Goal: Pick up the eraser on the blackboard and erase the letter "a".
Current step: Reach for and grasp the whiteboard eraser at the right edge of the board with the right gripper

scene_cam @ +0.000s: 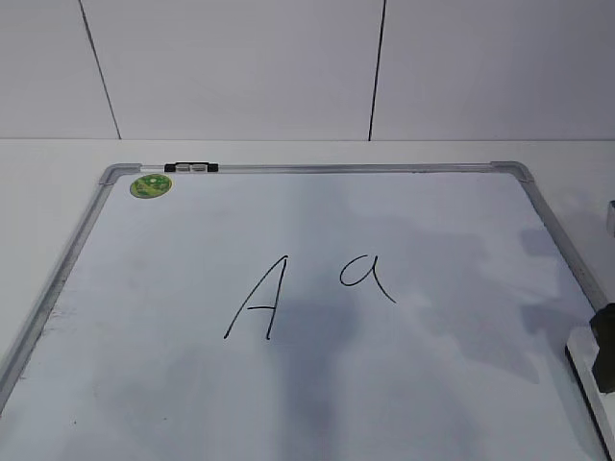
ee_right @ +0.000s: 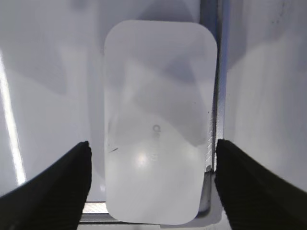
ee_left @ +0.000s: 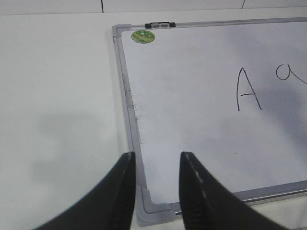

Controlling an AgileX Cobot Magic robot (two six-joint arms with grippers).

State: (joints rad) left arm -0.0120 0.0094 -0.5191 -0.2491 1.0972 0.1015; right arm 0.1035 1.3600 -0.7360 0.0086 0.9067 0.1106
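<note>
The blackboard (scene_cam: pixel 432 375) is a white board in a silver frame, lying flat on the table. The small letter "a" (scene_cam: pixel 365 277) is written right of a capital "A" (scene_cam: pixel 258 300). The white eraser (ee_right: pixel 158 120) lies in the board's near right corner, against the frame (ee_right: pixel 209 12). My right gripper (ee_right: pixel 152 158) is open, with one jaw on each side of the eraser and a gap at both sides. In the exterior view it is a dark block at the right edge (scene_cam: pixel 603 346). My left gripper (ee_left: pixel 157 160) is open and empty over the board's near left corner.
A green round magnet (scene_cam: pixel 151 185) sits in the board's far left corner, next to a small clip (scene_cam: pixel 190 168) on the top frame. White table (ee_left: pixel 57 96) surrounds the board, and a white panelled wall stands behind it.
</note>
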